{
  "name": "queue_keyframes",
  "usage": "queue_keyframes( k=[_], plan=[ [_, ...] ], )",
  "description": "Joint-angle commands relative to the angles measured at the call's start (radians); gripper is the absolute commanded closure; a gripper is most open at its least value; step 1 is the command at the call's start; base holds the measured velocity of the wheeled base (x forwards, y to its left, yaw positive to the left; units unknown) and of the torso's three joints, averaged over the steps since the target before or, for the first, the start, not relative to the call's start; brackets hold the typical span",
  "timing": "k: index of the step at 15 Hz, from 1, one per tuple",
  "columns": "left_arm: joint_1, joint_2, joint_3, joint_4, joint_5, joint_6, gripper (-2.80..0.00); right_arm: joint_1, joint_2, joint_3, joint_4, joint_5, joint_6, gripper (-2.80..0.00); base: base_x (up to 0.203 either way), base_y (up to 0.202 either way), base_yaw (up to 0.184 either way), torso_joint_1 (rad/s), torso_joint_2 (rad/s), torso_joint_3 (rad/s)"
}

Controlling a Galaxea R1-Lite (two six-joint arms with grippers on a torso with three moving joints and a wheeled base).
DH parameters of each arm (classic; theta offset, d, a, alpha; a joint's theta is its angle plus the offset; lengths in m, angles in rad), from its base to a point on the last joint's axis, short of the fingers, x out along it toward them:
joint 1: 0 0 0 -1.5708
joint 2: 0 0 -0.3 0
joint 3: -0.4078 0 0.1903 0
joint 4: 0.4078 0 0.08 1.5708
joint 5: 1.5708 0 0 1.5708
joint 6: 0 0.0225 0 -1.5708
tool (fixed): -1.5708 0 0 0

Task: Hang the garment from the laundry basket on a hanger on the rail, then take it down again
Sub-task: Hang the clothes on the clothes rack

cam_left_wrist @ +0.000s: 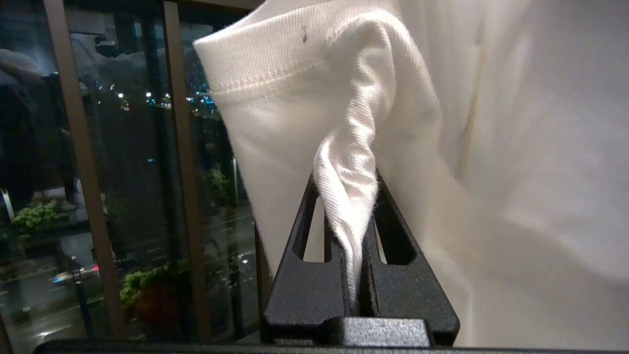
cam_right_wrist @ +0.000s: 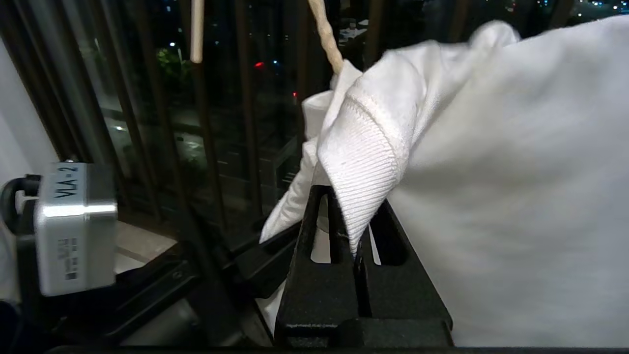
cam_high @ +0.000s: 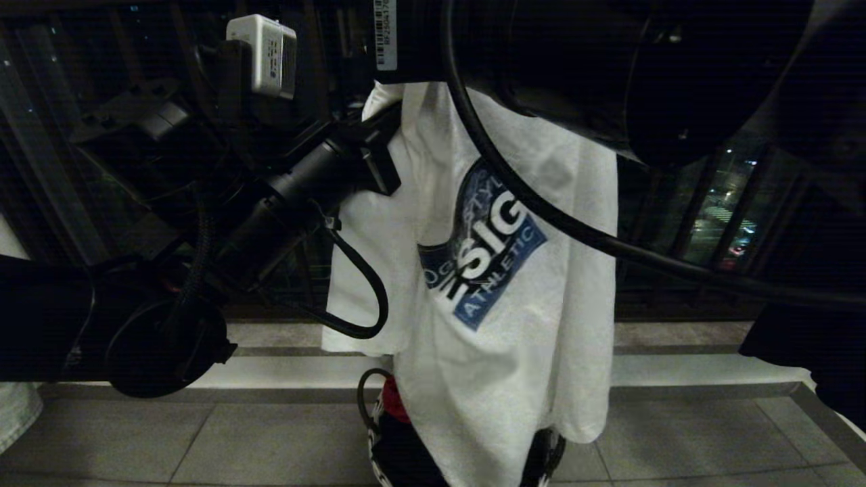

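The garment (cam_high: 514, 318), a white T-shirt with a blue chest print, hangs in the middle of the head view. Both arms hold it up at the neck. My left gripper (cam_left_wrist: 346, 182) is shut on a twisted fold of its fabric just below the ribbed collar (cam_left_wrist: 255, 59). My right gripper (cam_right_wrist: 354, 196) is shut on the ribbed collar edge (cam_right_wrist: 366, 147). The hanger's twisted off-white neck (cam_right_wrist: 325, 34) rises from the bunched collar. The left gripper (cam_right_wrist: 275, 236) also shows in the right wrist view, close beside the right one. The rail is out of view. The laundry basket is partly visible under the hem.
Dark balcony railing bars (cam_high: 697, 203) stand behind the shirt, above a stone step (cam_high: 676, 368) and tiled floor (cam_high: 270, 439). A black cable (cam_high: 582, 233) crosses the shirt. A dark bundle with red (cam_high: 392, 412) sits under the hem. A pale denim garment (cam_high: 17, 412) lies far left.
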Motion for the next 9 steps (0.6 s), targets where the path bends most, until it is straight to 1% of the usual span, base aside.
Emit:
queue_keyframes(
  k=[1, 8, 9],
  plan=[
    [0.0, 0.0, 0.0, -0.008, -0.001, -0.001, 0.0, -0.006, -0.004, -0.001, -0.002, -0.006, -0.001, 0.0, 0.0, 0.0, 0.0, 0.0, 0.0, 0.0],
    [0.001, -0.002, 0.0, -0.007, -0.001, -0.001, 0.0, -0.053, -0.046, 0.006, 0.002, -0.01, -0.003, 0.0, 0.0, 0.0, 0.0, 0.0, 0.0, 0.0],
    [0.001, -0.003, 0.0, -0.005, -0.002, -0.001, 0.0, -0.058, -0.056, 0.011, 0.004, -0.012, -0.003, -2.8, 0.0, 0.0, 0.0, 0.0, 0.0, 0.0]
  ],
)
